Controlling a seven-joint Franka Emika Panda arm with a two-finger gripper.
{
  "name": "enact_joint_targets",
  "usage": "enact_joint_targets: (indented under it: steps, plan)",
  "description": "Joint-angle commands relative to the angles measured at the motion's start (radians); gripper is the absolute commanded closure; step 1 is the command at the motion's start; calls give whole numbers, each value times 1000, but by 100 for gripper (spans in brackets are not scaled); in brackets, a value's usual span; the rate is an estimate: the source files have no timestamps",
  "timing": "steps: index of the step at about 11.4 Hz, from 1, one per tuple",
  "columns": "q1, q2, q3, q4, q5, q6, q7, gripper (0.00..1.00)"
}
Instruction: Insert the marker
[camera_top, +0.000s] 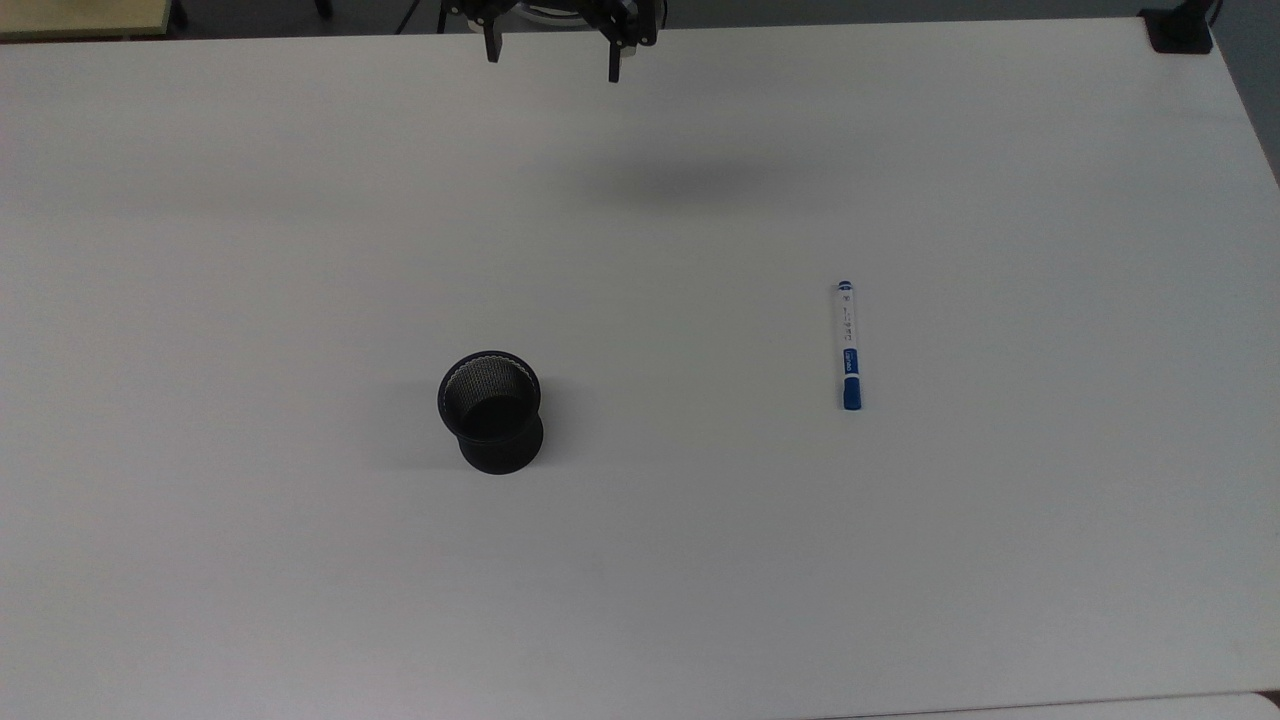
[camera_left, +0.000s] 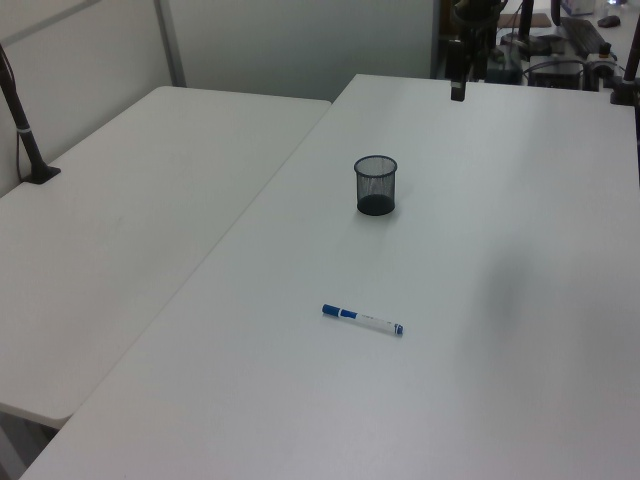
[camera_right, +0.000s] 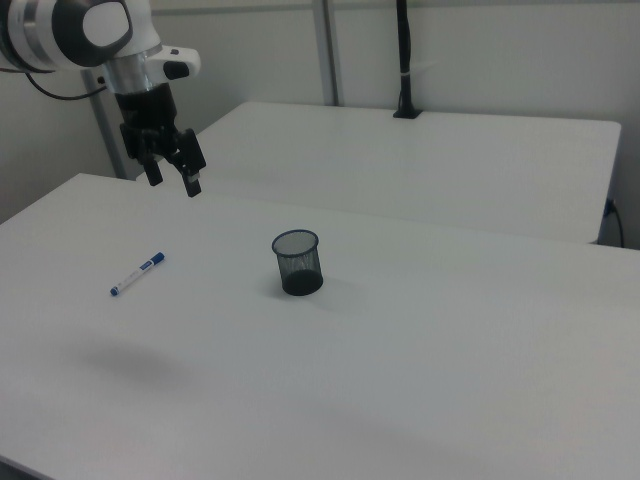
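The slim white-barrelled marker with a blue cap (camera_top: 849, 346) lies flat on the smooth white desk (camera_top: 640, 560), well apart from the black wire-mesh cup (camera_top: 490, 408), which stands upright and open-topped. It looks light, rigid and slick (a round barrel may roll), so mid-barrel across its width seems the best hold. The black two-finger gripper (camera_right: 173, 171) hangs high above the desk, fingers apart, empty.
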Motion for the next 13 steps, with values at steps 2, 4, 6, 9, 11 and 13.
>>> enact_joint_targets:
  steps: [2,4,6,9,11,13]
  plan:
    - [10,-9,-3,-14,19,-18,-29,0]
    - [10,-8,-3,-14,19,-12,-27,0]
    - [10,1,-2,-14,20,-5,-27,0]
    - [11,69,1,23,25,66,-30,0]
    - [48,150,8,86,52,89,-21,0]
    - [103,187,8,87,66,155,40,0]
